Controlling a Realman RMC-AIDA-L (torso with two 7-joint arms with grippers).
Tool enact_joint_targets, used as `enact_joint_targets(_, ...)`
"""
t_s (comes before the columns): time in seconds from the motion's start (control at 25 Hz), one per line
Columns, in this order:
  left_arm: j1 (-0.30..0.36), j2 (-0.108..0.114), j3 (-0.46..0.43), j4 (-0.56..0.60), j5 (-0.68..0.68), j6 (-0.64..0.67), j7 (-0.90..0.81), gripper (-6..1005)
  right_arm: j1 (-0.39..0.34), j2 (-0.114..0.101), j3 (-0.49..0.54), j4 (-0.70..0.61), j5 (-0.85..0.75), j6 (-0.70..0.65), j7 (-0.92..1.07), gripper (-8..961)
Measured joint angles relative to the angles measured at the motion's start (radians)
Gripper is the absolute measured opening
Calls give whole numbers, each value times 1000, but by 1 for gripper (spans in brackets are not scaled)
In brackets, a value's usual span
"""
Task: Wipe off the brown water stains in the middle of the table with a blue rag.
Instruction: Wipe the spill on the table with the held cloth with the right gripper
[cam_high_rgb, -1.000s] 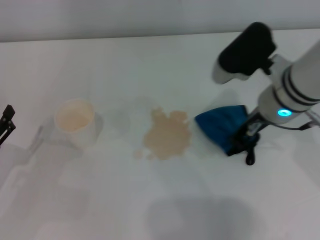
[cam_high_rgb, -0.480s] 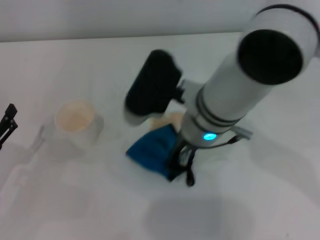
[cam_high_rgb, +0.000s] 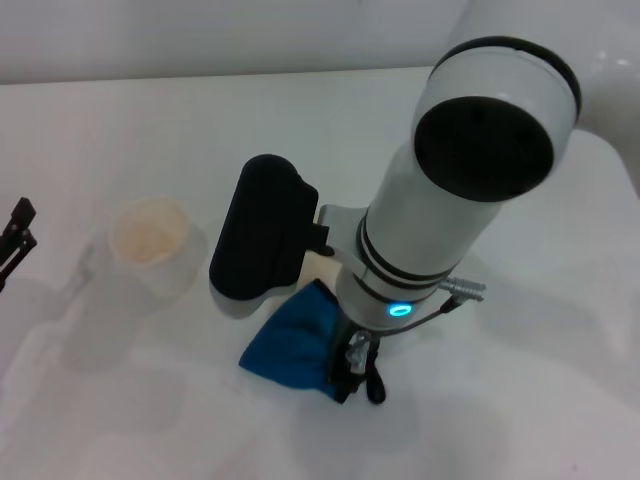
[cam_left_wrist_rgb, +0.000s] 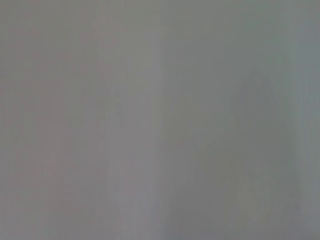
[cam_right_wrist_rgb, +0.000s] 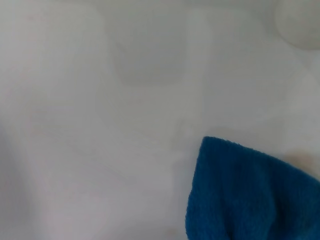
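Right gripper (cam_high_rgb: 352, 372), from the head view, is down on the table (cam_high_rgb: 520, 420), clamped on the near edge of the blue rag (cam_high_rgb: 292, 345), which bunches at the black fingers. I'm using the cup (cam_high_rgb: 150, 247) as my landmark: the rag lies flat on the table to the cup's right and a bit nearer the robot, well apart from it. My own forearm and the black wrist housing cover most of the patch beyond the rag, so of the brown water stains (cam_high_rgb: 318, 263) I can only catch a pale tan sliver just past the housing. Left gripper (cam_high_rgb: 14, 238) sits parked at the table's edge, left of the cup; I can't tell its fingers.

Left wrist view gives me nothing but flat grey.

Right wrist view: rag (cam_right_wrist_rgb: 250, 192) pressed on white tabletop (cam_right_wrist_rgb: 90, 125), with a faint tan smudge (cam_right_wrist_rgb: 300, 159) at its edge and the surface ahead looking clean.

My read: wiping is underway, some stain remains, and how much I can't judge under the arm.
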Motion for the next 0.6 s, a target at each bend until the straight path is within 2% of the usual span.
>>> enact_joint_targets(0.4,-6,0,0,0,0,6,0,878,49,0,16,129,-71,-98,3,133)
enact_joint_targets(0.6,-6,-1,0,11,-2,8,0,878,101,0,30,225,-100,-140,3,132)
